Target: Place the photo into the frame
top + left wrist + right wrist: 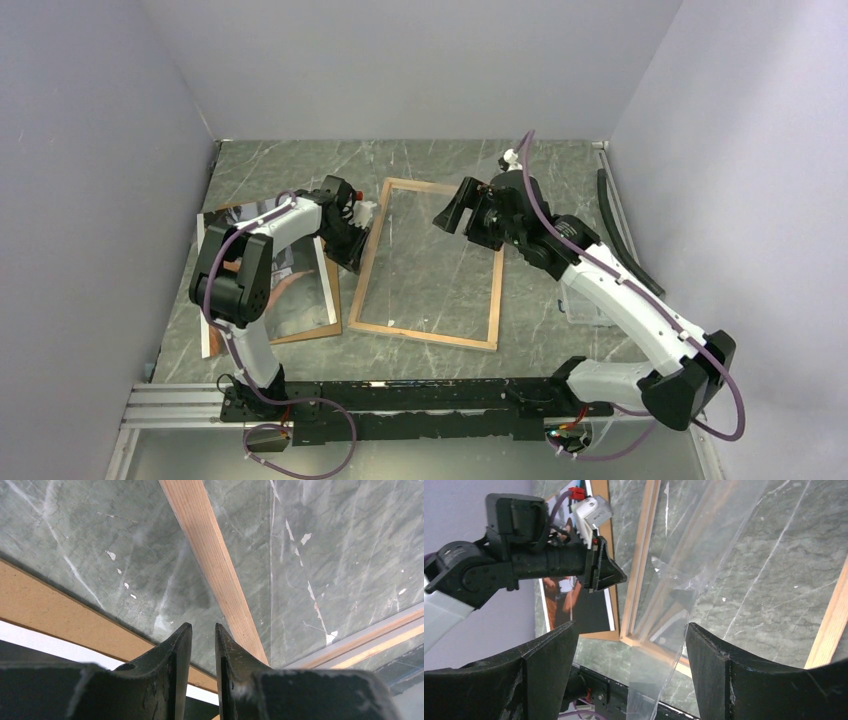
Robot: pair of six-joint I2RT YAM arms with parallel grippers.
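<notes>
While hovering over the frame point(425, 334) with left gripper point(203, 626) barely parted, empty, and right gripper point(631, 625) spread wide, seemed mid-setup; next needed pinching the clear sheet between the right gripper's fingers.

The frame point(215, 565) shows pale grained wood; the photo point(569, 600) is glossy; the backing board point(45, 600) matt brown; the clear sheet point(684, 555) shiny plastic; the counter point(340, 555) smooth, marbled.
</notes>
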